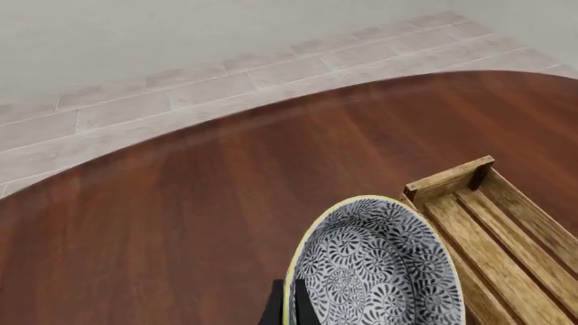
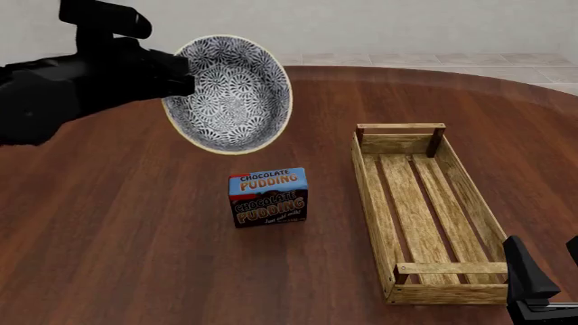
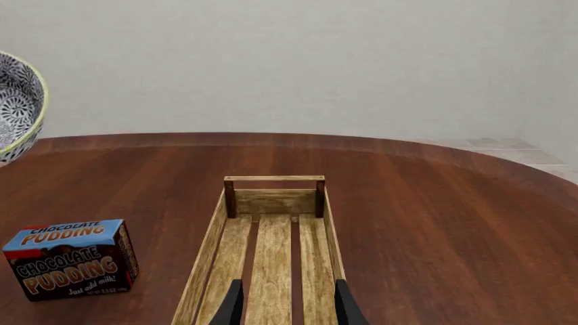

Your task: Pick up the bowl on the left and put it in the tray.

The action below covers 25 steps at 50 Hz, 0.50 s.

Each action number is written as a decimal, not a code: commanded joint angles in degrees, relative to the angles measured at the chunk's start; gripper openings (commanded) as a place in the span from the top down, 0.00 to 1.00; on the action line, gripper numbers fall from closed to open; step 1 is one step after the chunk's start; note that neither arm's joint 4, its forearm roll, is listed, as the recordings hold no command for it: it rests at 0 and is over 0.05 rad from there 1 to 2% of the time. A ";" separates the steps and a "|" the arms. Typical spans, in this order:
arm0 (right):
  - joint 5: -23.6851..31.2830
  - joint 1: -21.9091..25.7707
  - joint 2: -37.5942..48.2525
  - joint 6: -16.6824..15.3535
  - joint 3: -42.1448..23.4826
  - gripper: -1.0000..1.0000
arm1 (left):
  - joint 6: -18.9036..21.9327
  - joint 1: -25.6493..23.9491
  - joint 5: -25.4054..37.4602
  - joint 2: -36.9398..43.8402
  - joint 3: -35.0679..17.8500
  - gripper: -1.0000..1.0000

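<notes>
One bowl (image 2: 230,95) hung tilted above the table (image 2: 135,223), pinched by my left gripper (image 2: 181,76), apart from the tray (image 2: 424,217); my right gripper (image 3: 287,305) sat open by the tray's near end.

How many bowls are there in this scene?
1. The single bowl is held up in the air, tilted, by the left gripper, above the table and behind the pudding box. No other bowl shows in any view.
</notes>
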<state>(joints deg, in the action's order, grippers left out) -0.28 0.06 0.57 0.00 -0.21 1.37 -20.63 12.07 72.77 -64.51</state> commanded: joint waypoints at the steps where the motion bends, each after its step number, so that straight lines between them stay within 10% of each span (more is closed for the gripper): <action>1: 0.00 0.00 0.00 -0.01 0.00 0.00 | -1.05 -2.97 -0.06 1.39 -1.16 1.00; 25: 0.00 0.01 0.01 0.00 0.00 0.00 | -3.96 -7.54 -1.76 4.78 -2.67 1.00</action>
<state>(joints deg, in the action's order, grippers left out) -0.28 0.06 0.57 0.00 -0.21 -1.43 -26.33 11.21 76.64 -66.59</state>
